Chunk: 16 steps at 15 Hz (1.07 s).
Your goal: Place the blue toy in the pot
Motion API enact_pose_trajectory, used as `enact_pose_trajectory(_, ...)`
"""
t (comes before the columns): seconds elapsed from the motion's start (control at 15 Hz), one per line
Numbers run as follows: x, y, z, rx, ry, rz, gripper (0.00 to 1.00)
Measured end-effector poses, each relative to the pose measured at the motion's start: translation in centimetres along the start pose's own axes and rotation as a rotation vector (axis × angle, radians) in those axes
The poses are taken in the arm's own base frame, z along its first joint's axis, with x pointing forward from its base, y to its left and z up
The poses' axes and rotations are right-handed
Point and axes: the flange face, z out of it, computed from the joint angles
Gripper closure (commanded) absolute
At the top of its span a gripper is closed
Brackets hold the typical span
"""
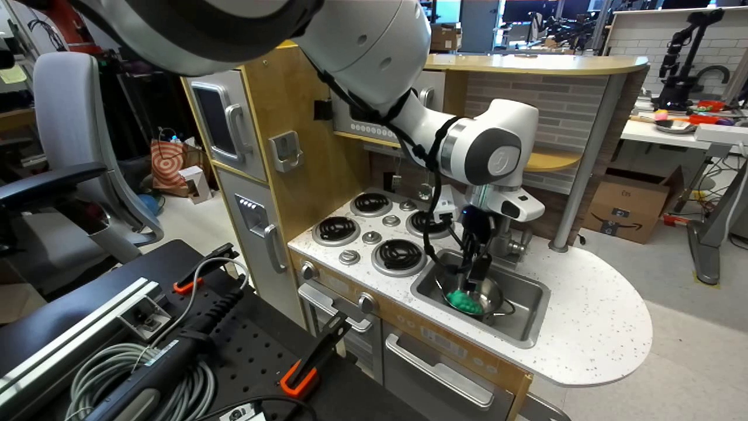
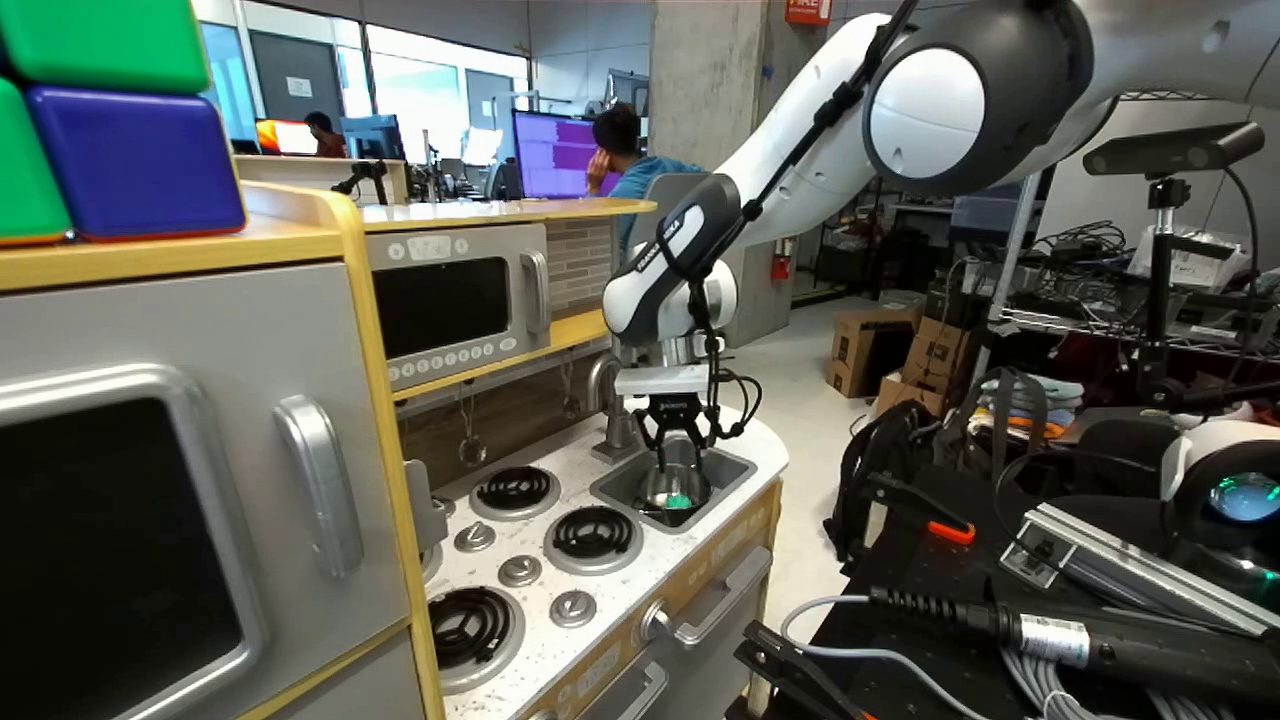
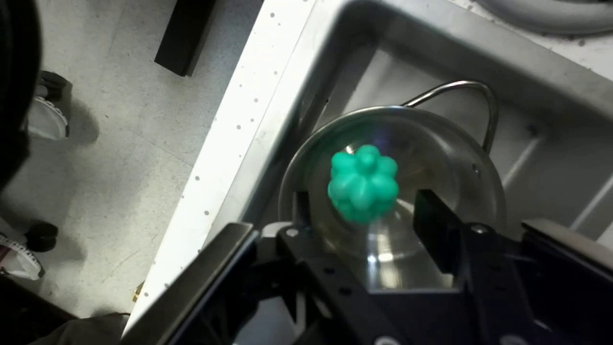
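Gripper (image 3: pixel 363 211) is pointing down over the silver pot (image 3: pixel 459 177); its fingers (image 3: pixel 436 230) are standing wide apart, holding nothing. Knobbly teal-green toy (image 3: pixel 363 187) is lying inside the pot, just ahead of the fingertips in the wrist view and lining up with the gap between them. Not able to tell whether the fingertips are sitting above or inside the pot's rim. Pot is sitting in the grey sink basin (image 3: pixel 565 158) under the gripper, its loop handle (image 3: pixel 493 115) projecting beyond the toy from the fingertips. In an exterior view the faucet (image 2: pixel 620 428) is standing just beside the gripper; a coil burner (image 2: pixel 593 535) is lying near it on the counter (image 2: pixel 545 645).
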Motion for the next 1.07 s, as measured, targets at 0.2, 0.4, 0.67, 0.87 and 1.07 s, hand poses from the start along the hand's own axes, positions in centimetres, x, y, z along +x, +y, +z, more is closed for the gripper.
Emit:
enact_pose_trajectory(0.2, 0.0, -0.4, -0.4, 0.016, -0.003, -0.009, 0.00)
enact_pose_trajectory(0.4, -0.7, -0.8, -1.5, 0.036, -0.014, -0.062, 0.00)
enact_pose_trajectory(0.67, -2.3, 0.8, -4.6, 0.018, -0.065, -0.173, 0.00)
enact_pose_trajectory(0.87, -3.4, 3.1, -6.8, 0.007, -0.094, -0.239, 0.00)
enact_pose_trajectory(1.07, -5.0, 5.7, -7.9, -0.011, -0.139, -0.306, 0.00)
